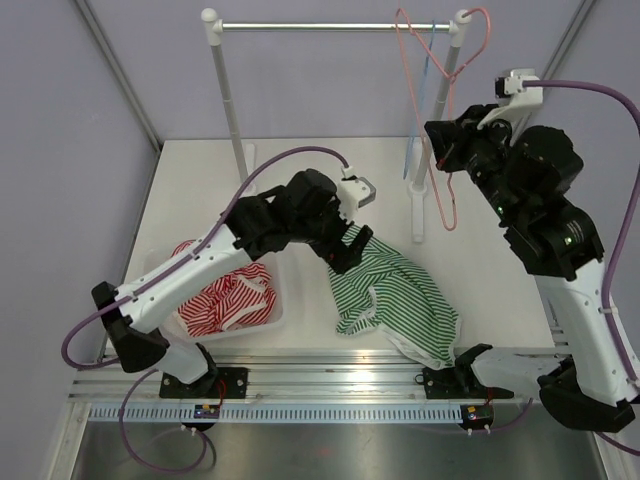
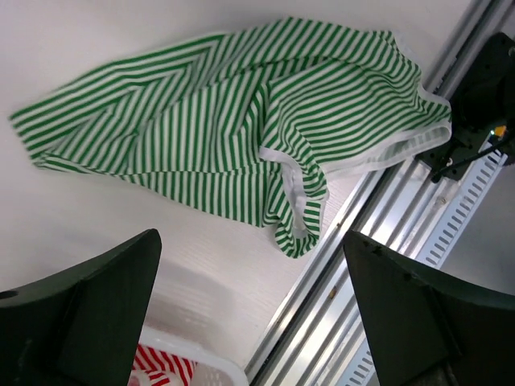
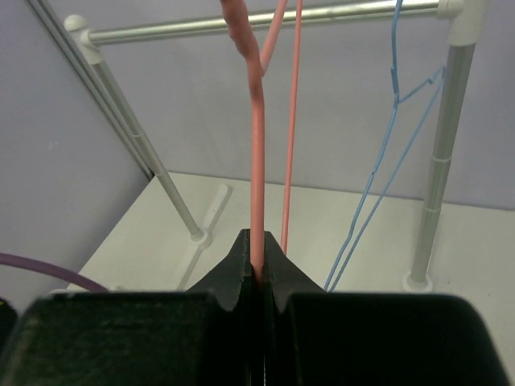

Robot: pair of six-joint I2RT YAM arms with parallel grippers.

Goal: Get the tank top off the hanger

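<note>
Left tool [image 2: 249, 310] gapes over crumpled green-and-white striped tank top [image 2: 233, 137]

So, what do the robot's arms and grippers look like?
The left arm and right arm have white links between bulky black joints, and a purple cable loops along each. The left gripper and right gripper have matte black, wedge-shaped fingers. Small green lights glow on the right arm.
</note>
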